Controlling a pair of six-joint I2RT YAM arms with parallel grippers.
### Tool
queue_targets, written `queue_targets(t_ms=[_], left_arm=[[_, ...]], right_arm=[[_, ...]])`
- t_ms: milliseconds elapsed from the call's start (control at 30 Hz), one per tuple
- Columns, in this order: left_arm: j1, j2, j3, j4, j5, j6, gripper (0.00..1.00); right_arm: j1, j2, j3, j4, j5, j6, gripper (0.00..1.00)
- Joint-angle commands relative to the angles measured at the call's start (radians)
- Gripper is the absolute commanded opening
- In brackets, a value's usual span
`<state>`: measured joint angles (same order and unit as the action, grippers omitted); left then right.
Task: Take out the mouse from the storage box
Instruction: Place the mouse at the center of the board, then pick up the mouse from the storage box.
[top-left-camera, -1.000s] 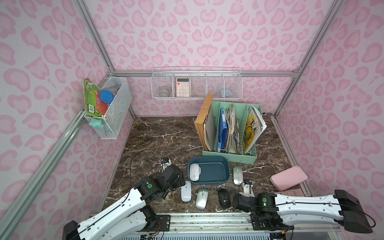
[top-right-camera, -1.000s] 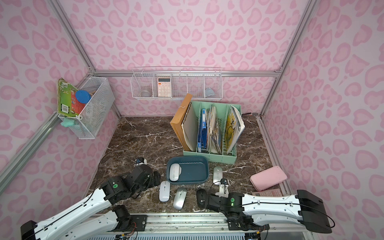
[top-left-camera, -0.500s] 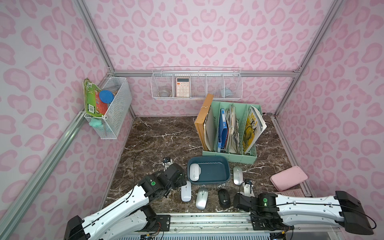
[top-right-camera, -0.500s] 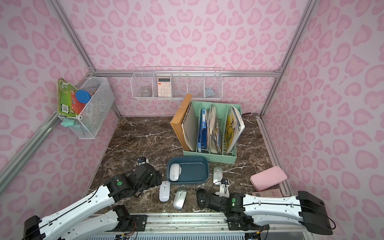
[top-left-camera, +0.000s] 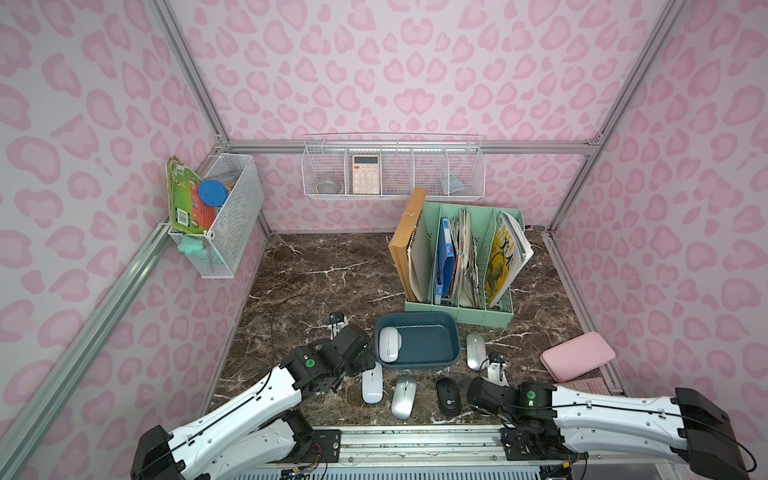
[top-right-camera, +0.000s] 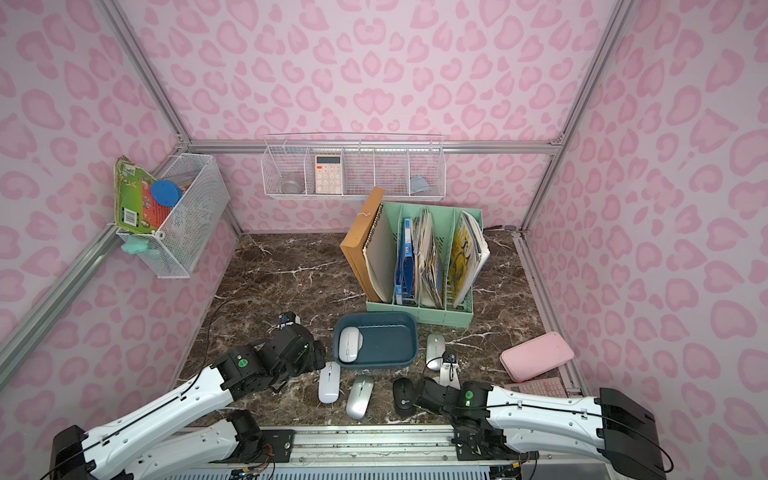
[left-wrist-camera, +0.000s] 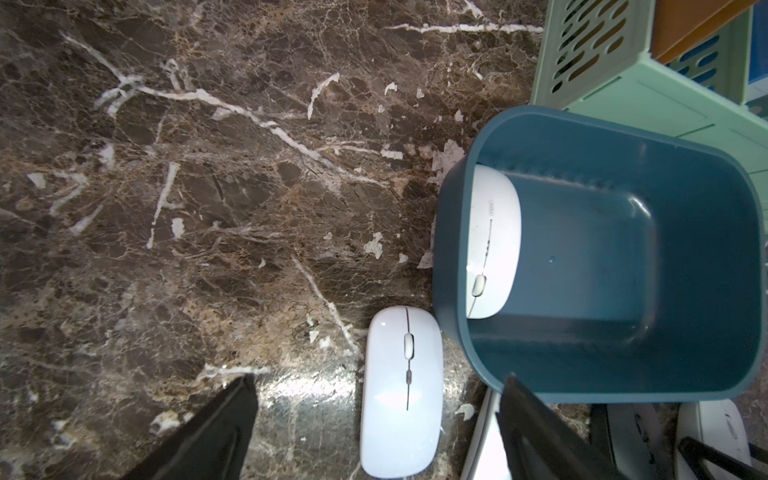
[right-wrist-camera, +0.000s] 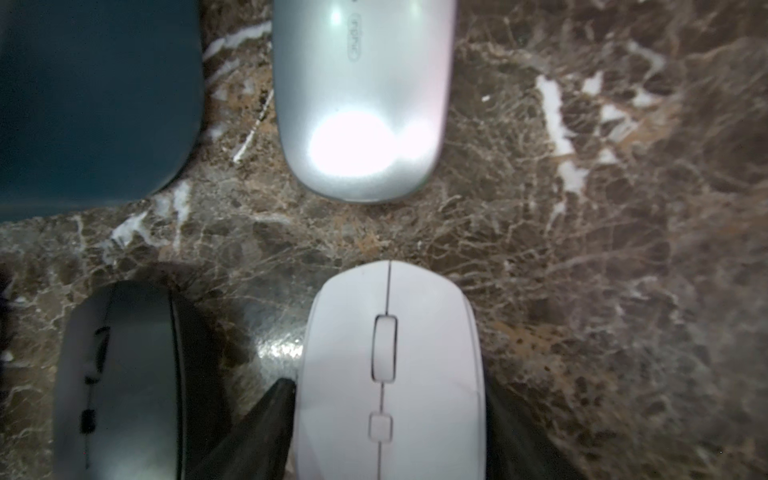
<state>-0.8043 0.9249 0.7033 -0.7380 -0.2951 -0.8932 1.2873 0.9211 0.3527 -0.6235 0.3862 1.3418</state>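
one lift is yet to be made. left gripper (left-wrist-camera: 379, 377) hangs low over the brown marbled tabletop (top-left-camera: 324, 274), its jaws spread wide and empty, with a flat white plastic mouse (top-left-camera: 372, 384) on the surface below them, just outside the shallow dark teal plastic storage box (top-left-camera: 432, 347). inside that box, tight against its left wall, lies the rounded white plastic mouse (top-left-camera: 390, 344) the task wants. it should be light, rigid and glossy, so probably slippery; i would pinch it across its long sides at mid-length, though the wall leaves little room for one finger. further right on the tabletop lie a slim silver mouse (top-left-camera: 404, 395) and a black mouse (top-left-camera: 448, 395). right gripper (right-wrist-camera: 390, 390) flanks a broad white mouse (right-wrist-camera: 390, 357); whether it clamps it or merely stands around it, i cannot tell.
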Motion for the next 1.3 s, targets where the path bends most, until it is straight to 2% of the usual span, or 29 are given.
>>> queue_targets(t_ms=[0, 100, 233, 367, 600, 900, 1033, 1267], left_arm=[[0.001, 0.011, 0.017, -0.001, 0.010, 0.013, 0.94], [0.001, 0.028, 0.034, -0.005, 0.018, 0.016, 0.94], [0.001, 0.068, 0.092, -0.035, 0.031, 0.029, 0.94], [-0.005, 0.156, 0.177, -0.047, 0.065, 0.045, 0.94], [-0.076, 0.389, 0.352, -0.093, 0.006, 0.063, 0.91], [-0.092, 0.636, 0.507, -0.094, 0.042, 0.059, 0.90], [-0.091, 0.714, 0.550, -0.093, 0.066, 0.060, 0.88], [-0.080, 0.813, 0.587, -0.117, 0.077, 0.025, 0.91]], right_arm=[[-0.003, 0.010, 0.003, 0.002, -0.003, -0.020, 0.77], [-0.004, 0.008, 0.009, -0.004, 0.002, -0.025, 0.83], [-0.004, -0.025, 0.043, -0.051, 0.038, -0.041, 0.84], [-0.016, -0.090, 0.074, -0.053, 0.080, -0.127, 0.84], [-0.161, -0.234, 0.041, 0.088, 0.038, -0.319, 0.85], [-0.314, -0.353, -0.013, 0.230, -0.014, -0.484, 0.85], [-0.370, -0.365, -0.045, 0.299, -0.055, -0.549, 0.84], [-0.434, -0.327, -0.097, 0.394, -0.118, -0.610, 0.84]])
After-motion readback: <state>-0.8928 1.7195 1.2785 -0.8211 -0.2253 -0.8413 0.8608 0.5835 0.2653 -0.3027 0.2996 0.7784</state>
